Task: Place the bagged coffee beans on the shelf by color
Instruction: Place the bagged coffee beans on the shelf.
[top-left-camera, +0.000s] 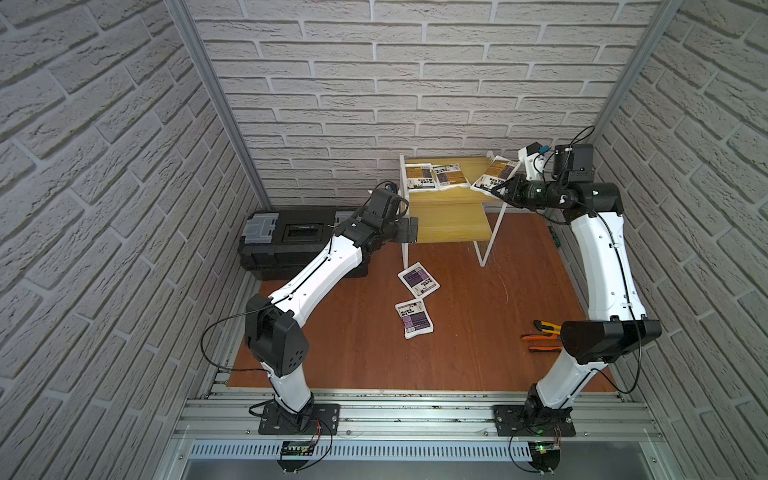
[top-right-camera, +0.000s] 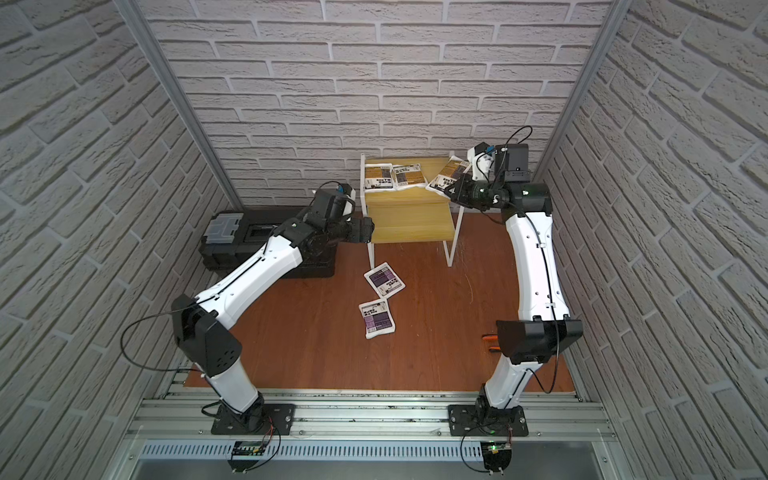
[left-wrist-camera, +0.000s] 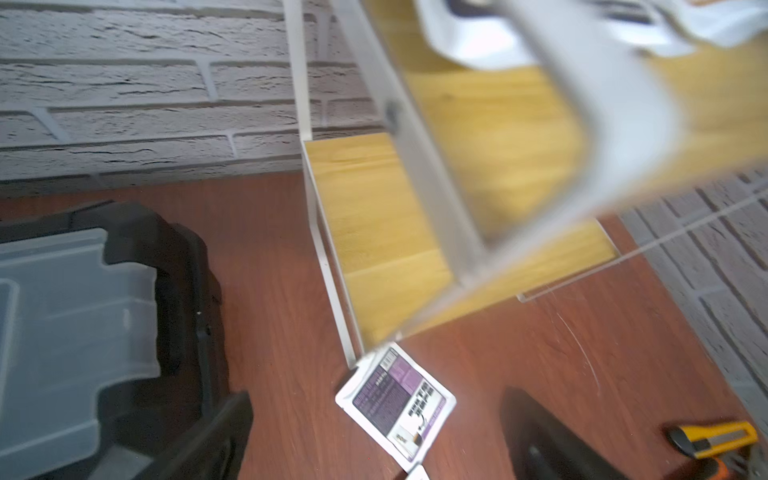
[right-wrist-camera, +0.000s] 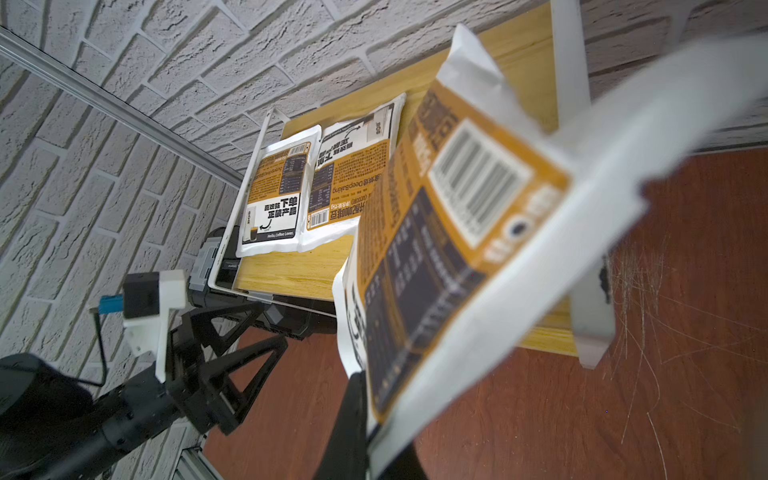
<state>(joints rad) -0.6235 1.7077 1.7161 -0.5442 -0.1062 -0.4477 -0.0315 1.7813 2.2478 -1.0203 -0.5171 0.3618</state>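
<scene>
R: right gripper (top-left-camera: 501, 192) clamped on orange pouch (top-left-camera: 495, 173), tilted at shelf (top-left-camera: 451, 197) top board's right edge | L: left gripper (top-left-camera: 411, 230) spread, empty | I read its barcode (right-wrist-camera: 478, 183) in the right wrist view only

The reddish-brown wooden tabletop (top-left-camera: 478, 353) is carrying the two-tier shelf (top-left-camera: 451, 226), a black toolbox (top-left-camera: 291, 241), orange-handled pliers (top-left-camera: 537, 338), a yellow utility knife (top-left-camera: 547, 328) and two purple-label coffee pouches (top-left-camera: 418, 279), lying flat. Two orange-label coffee pouches (top-left-camera: 419, 176) are lying side by side on the shelf's top board (top-left-camera: 457, 196).

The shelf (top-left-camera: 451, 224) has yellow wood-grain boards in a thin white-painted metal frame. The orange-label pouch (top-left-camera: 494, 174) at its right edge looks like smooth, crinkled film. The toolbox (top-left-camera: 266, 253) beside it is matt black plastic.
</scene>
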